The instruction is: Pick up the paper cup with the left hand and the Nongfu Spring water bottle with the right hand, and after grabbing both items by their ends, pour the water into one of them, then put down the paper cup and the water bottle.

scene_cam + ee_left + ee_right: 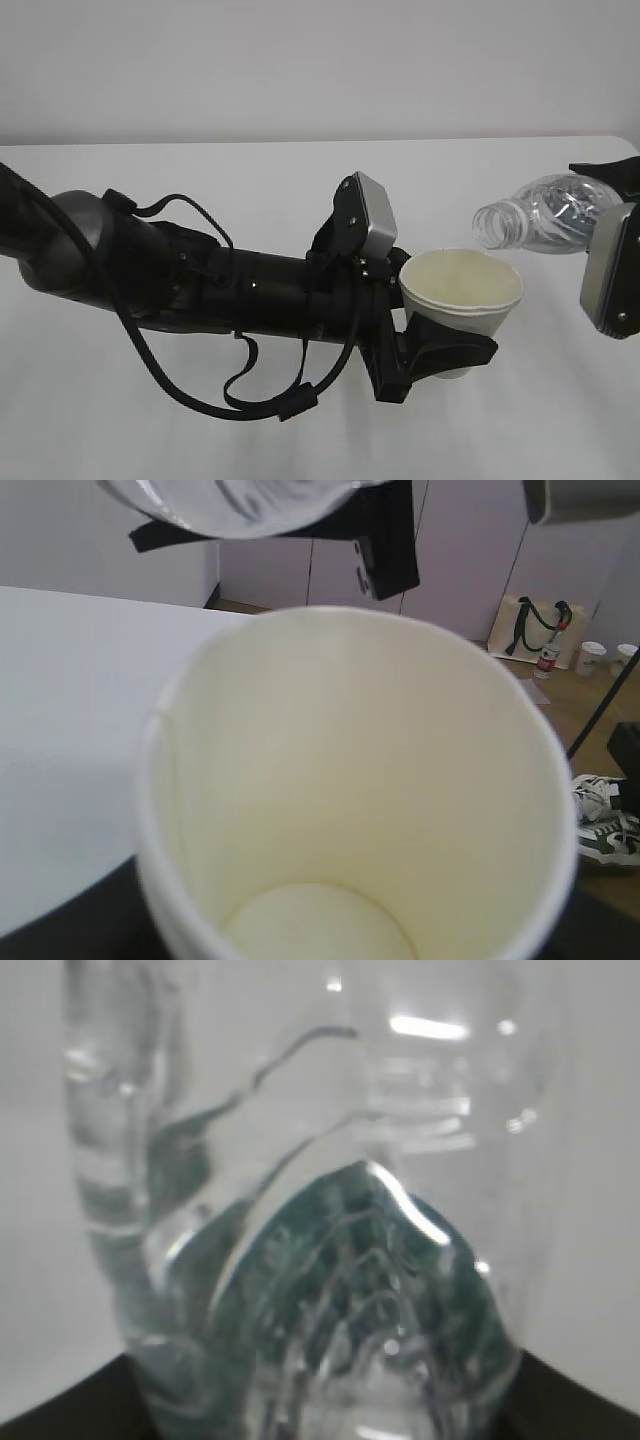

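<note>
Above the white tabletop (300, 170), the left hand (425, 345) has its jaws pinching the paper cup (462, 295) low on its wall, mouth up and apparently dry inside. Just right of it and slightly higher, the right hand (610, 270) has its jaws clamped round the Nongfu Spring water bottle (540, 215), tipped with its open neck toward the cup but short of the rim. A clean pour likely means centring the neck over the cup before tilting further.

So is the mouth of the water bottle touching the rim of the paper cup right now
Apart. In the exterior view the water bottle, lying tipped on its side, has its mouth above and right of the paper cup, with white table visible between them.
</note>
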Available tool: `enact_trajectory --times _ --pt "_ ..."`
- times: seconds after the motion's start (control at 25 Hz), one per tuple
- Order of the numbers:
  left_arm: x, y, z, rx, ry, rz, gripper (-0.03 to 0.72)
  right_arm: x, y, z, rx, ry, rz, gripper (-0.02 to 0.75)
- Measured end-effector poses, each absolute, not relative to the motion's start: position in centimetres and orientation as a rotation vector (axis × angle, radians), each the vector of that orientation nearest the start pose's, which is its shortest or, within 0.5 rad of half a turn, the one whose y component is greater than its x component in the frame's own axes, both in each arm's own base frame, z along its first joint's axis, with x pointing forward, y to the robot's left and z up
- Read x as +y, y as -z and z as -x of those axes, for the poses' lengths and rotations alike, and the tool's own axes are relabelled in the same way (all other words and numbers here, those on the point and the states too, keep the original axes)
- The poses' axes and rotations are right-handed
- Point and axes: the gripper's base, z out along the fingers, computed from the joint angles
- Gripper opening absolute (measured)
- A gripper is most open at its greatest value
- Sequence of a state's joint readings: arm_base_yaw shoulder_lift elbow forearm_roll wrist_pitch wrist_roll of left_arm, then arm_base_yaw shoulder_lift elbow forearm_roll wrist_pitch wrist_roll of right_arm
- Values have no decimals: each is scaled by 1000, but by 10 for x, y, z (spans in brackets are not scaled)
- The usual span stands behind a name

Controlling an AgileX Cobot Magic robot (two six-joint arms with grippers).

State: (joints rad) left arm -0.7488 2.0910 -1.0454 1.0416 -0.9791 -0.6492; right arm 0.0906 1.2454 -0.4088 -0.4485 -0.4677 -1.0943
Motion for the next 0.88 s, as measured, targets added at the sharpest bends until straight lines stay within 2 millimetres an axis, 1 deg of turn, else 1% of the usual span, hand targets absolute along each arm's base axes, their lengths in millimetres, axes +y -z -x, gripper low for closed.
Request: enact_trajectory --times 0.48,0.88 --pt "-318 -137 -246 1461 1176 -1304 463 38 -223 -228 1253 796 1464 403" --pt "-318 -137 -246 1461 1176 -1304 463 37 -224 -229 1226 827 1479 403"
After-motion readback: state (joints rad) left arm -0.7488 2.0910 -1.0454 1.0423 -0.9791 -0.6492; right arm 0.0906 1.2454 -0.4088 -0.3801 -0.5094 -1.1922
